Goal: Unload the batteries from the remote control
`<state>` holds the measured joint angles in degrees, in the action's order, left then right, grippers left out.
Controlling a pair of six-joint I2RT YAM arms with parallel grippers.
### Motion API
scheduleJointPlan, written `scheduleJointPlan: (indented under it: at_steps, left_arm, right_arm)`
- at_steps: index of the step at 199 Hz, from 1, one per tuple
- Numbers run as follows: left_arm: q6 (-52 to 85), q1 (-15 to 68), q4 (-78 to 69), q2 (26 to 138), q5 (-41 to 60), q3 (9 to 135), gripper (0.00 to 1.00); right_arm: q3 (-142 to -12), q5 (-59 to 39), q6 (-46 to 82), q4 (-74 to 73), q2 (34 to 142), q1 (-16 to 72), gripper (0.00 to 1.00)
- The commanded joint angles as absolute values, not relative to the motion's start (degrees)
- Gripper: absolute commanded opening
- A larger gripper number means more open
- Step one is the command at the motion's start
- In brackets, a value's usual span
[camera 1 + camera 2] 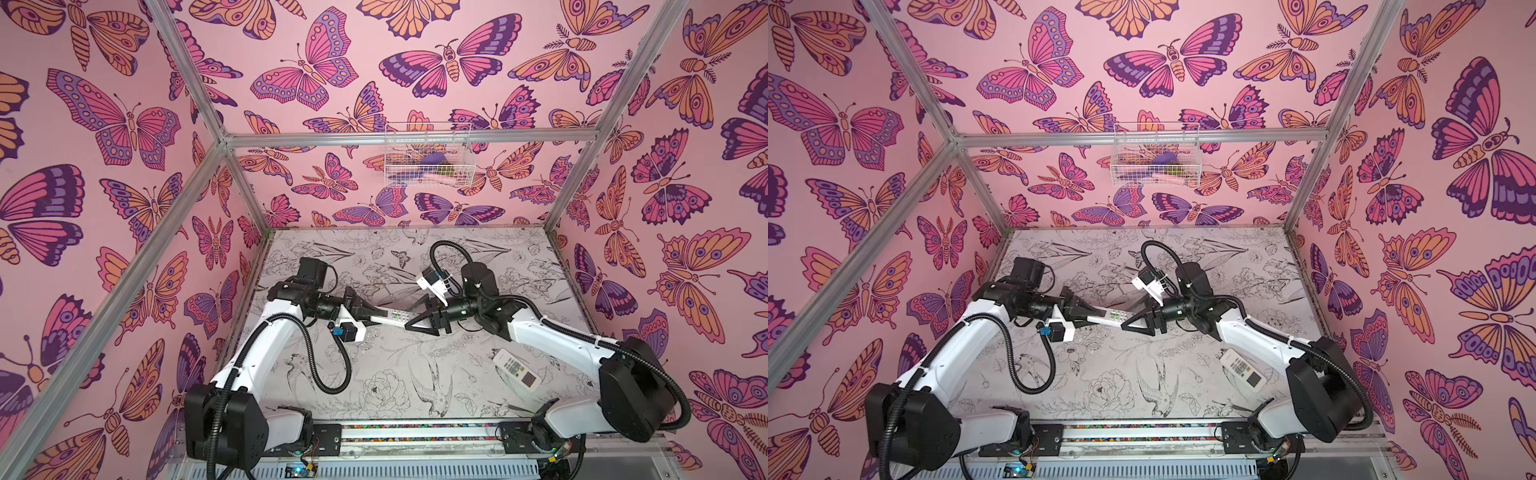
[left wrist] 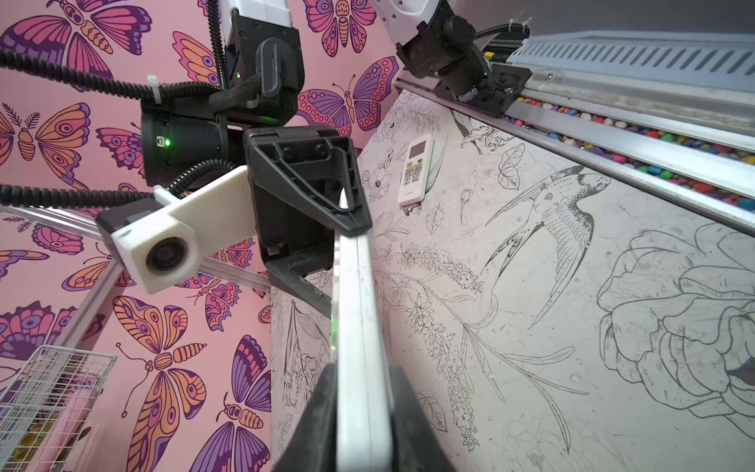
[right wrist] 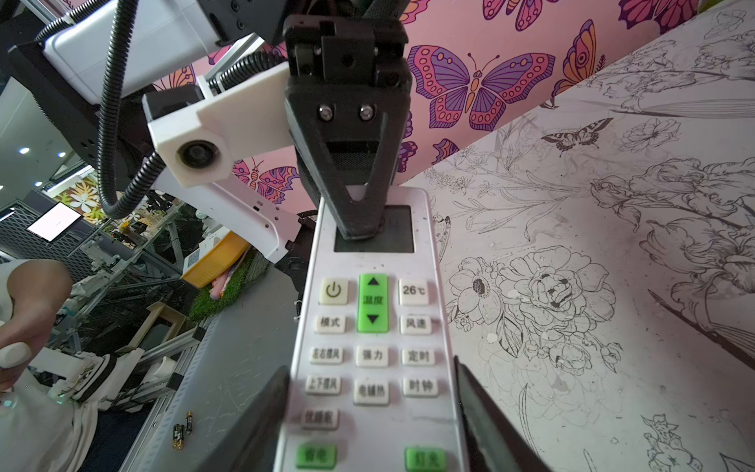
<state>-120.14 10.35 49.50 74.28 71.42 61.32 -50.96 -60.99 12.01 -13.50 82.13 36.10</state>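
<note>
White plastic, buttons up: your remote [image 1: 392, 318] hangs above the table [image 1: 374, 395], level, carried between both arms. Your left gripper [image 1: 375, 316] has its jaws closed flat on the screen end of the remote. One finger [image 3: 359, 196] presses on the dark screen [image 3: 398, 231] and the other sits under the body. Your right gripper [image 1: 409, 327] takes the opposite end, jaws roughly half apart and pressed against the remote's two long edges, gripping it across its width. The two grippers point at each other along the remote's length, tips apart, with the rows of buttons between them.

The underside of the remote faces away from every camera, so you cannot tell whether cells sit inside it. In the right wrist view a few small dark batteries [image 3: 182, 432] with yellow bands lie together on a grey surface [image 3: 228, 367] off the flowered table top, well apart from the remote.

A second remote [image 1: 516, 369] lies flat on the table, buttons up, well apart from the held remote, on its right-gripper side and nearer the front rail [image 1: 415, 432]. A white wire basket [image 1: 428, 156] hangs on the back wall, far behind the remote and above it.
</note>
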Motion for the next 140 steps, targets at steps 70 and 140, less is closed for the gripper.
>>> scheduleJointPlan:
  at_steps: [70,140]
  left_arm:
    - [-145.5,8.2,52.1,73.6,80.1,59.2,0.12]
    - [-139.5,6.5,55.1,74.3,79.0,62.2,0.1]
  right_arm:
    - [-47.7,-54.5,5.6,-10.6,75.3,35.5,0.66]
    - [-39.8,-46.6,4.3,-6.6,61.1,32.4,0.76]
